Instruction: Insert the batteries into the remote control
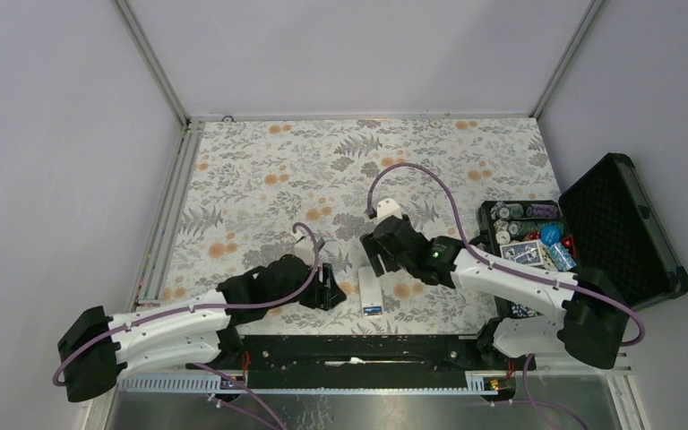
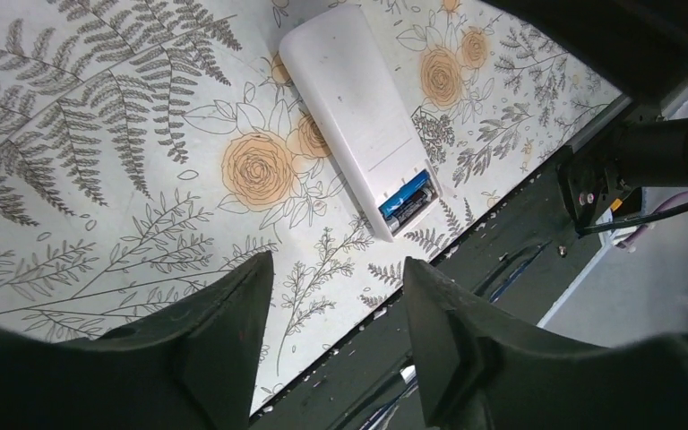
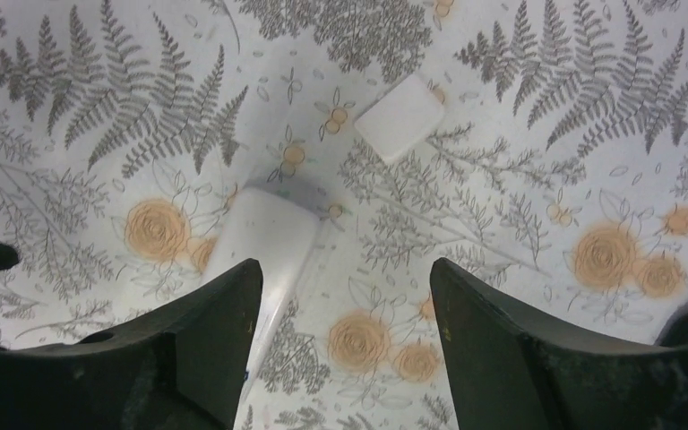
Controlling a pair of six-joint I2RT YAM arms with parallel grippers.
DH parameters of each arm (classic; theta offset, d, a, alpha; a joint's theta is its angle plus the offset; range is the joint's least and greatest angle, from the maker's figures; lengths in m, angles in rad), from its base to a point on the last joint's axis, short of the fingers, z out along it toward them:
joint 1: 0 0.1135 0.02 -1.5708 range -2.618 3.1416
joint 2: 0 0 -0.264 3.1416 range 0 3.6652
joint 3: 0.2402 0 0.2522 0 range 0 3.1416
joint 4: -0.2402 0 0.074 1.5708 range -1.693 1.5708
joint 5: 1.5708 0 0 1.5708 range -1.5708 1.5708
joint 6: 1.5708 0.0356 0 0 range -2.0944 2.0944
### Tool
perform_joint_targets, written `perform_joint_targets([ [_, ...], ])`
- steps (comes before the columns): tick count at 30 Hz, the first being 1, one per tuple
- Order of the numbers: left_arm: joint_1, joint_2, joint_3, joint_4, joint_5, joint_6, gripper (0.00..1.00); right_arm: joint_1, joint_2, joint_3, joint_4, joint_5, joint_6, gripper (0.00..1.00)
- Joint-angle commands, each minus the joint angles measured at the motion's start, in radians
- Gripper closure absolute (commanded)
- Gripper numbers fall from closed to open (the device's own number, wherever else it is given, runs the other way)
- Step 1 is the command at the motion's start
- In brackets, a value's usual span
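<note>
White plastic, back upward, the remote control [image 1: 372,291] lay on the floral counter [image 1: 269,179] close to its near edge, with its long axis running near to far. Blue batteries [image 2: 409,199] sat in the open bay at its near end. The left jaws, spread and empty, hung low just left of it. The right jaws, likewise spread and empty, hovered above its far end, nearer the small white cover-like piece [image 3: 400,116] farther off.

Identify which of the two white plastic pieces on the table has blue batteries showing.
The long remote control: blue batteries sit in its open compartment at one end. The small white square piece lying apart from it shows none.
</note>
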Motion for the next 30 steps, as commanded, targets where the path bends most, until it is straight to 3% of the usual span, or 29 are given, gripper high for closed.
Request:
perform_joint_targets([
  [1, -0.003, -0.066, 0.04, -0.034, -0.021, 0.026, 0.4, -0.092, 0.048, 0.03, 0.15, -0.132, -0.127, 0.24],
  [6, -0.001, -0.122, 0.027, -0.035, -0.008, 0.033, 0.31, -0.168, 0.151, 0.062, 0.229, -0.263, -0.171, 0.24],
  [8, 0.001, -0.144, 0.025, -0.041, -0.007, 0.033, 0.21, -0.192, 0.215, 0.098, 0.229, -0.28, -0.182, 0.24],
  [16, 0.011, -0.239, 0.014, -0.1, -0.029, 0.036, 0.06, -0.286, 0.382, 0.226, 0.229, -0.334, -0.216, 0.23],
  [23, 0.017, -0.261, -0.004, -0.098, -0.014, 0.04, 0.01, -0.354, 0.488, 0.284, 0.23, -0.45, -0.199, 0.23],
  [30, 0.025, -0.276, -0.007, -0.113, -0.02, 0.042, 0.01, -0.376, 0.559, 0.286, 0.229, -0.466, -0.156, 0.23],
])
